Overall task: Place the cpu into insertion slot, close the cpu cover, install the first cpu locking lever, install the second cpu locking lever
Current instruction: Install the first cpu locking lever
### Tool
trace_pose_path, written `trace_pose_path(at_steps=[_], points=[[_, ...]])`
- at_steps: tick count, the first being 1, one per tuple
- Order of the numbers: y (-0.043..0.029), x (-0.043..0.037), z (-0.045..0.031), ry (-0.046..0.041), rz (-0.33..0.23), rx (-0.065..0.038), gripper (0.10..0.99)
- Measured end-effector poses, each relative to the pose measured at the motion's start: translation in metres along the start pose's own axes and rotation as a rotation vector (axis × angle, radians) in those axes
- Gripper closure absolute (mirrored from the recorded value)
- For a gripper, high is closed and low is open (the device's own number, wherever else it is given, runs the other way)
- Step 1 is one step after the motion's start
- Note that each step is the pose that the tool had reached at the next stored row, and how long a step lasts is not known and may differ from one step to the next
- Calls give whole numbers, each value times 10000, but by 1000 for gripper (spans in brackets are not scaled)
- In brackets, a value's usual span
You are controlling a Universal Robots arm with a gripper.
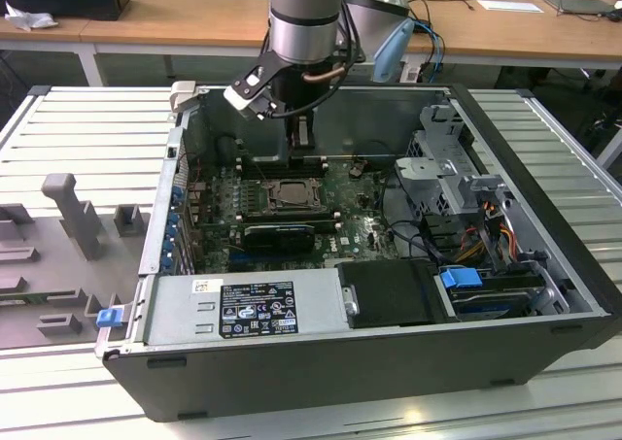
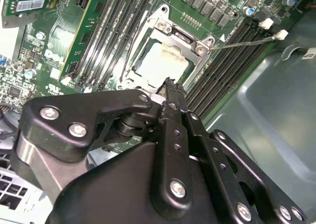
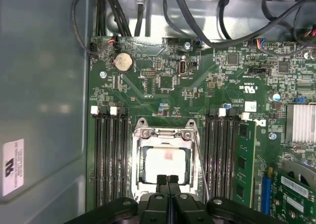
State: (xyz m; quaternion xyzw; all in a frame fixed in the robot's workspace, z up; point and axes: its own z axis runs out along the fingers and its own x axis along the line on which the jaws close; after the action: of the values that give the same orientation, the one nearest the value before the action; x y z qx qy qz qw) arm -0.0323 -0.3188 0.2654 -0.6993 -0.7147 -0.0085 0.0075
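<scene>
Case front: an open computer case (image 1: 544, 265) lies on a slatted metal table (image 1: 97, 119). A silver power supply (image 1: 243, 309) and a black box (image 1: 394, 292) sit along its nearest edge.
Table side: grey blocks (image 1: 73, 212) stand on the table at the exterior view's left, outside the case.
Board: a green board (image 3: 148, 90) covers the case floor, with long black memory slots (image 3: 111, 155) on both sides of the slot.
Slot: the slot (image 1: 260, 197) sits mid-board, just beyond a black card (image 1: 277, 234).
Cpu: the pale square cpu (image 3: 165, 162) lies flat inside the slot.
Cover: the metal cover (image 3: 165, 134) lies down around the cpu, which shows through its window.
Lever: a thin rod (image 2: 244, 42) runs from the cover's corner out over the memory slots. Whether it is latched cannot be told.
Gripper: the gripper (image 3: 168, 179) has its black fingers pressed together with nothing held between them. The tips hang over one edge of the slot, close to the cpu. Contact cannot be told.
Beyond: the silver arm (image 1: 306, 17) rises above the case, with a wooden desk (image 1: 194, 13) behind it.
</scene>
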Motion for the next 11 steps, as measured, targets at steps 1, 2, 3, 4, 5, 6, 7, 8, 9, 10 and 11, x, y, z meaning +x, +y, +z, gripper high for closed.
trace_pose_path(at_steps=[1, 2, 3, 4, 5, 6, 7, 8, 9, 10, 11], points=[[0, 1, -22, 1, 0, 0, 980], [0, 1, -40, 1, 0, 0, 980], [0, 2, -63, 1, 0, 0, 980], [0, 2, -86, 0, 0, 0, 980], [0, 2, -105, 0, 1, 0, 980], [0, 3, -121, 0, 0, 0, 980], [0, 3, -126, 1, 0, -1, 980], [1, 3, -126, 2, -1, -5, 980], [-3, 2, -124, -7, -12, -142, 980], [-4, 2, -122, -6, -66, -245, 980], [-3, 3, -121, -4, -185, -264, 980]])
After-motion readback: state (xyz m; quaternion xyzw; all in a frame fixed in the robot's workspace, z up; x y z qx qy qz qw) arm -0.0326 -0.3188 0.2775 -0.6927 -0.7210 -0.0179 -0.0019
